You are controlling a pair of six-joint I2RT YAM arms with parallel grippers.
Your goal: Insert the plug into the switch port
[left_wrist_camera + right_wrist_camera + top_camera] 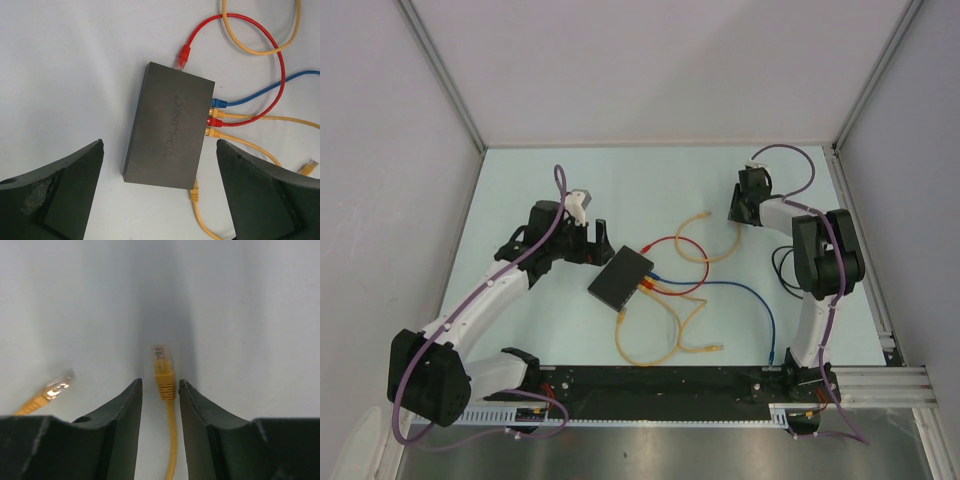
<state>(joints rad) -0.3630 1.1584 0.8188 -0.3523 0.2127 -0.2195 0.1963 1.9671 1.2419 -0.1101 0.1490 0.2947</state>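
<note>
Lettering on the switch (170, 132) reads TP-LINK.

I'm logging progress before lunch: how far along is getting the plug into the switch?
Done: four plugs already sit in the switch, and the right gripper is lined up around a loose yellow plug. In hand: its jaws flank that plug without pinching it yet; the left gripper hangs open over the switch. Left: grip the plug, carry it across, and push it into the switch.
</note>
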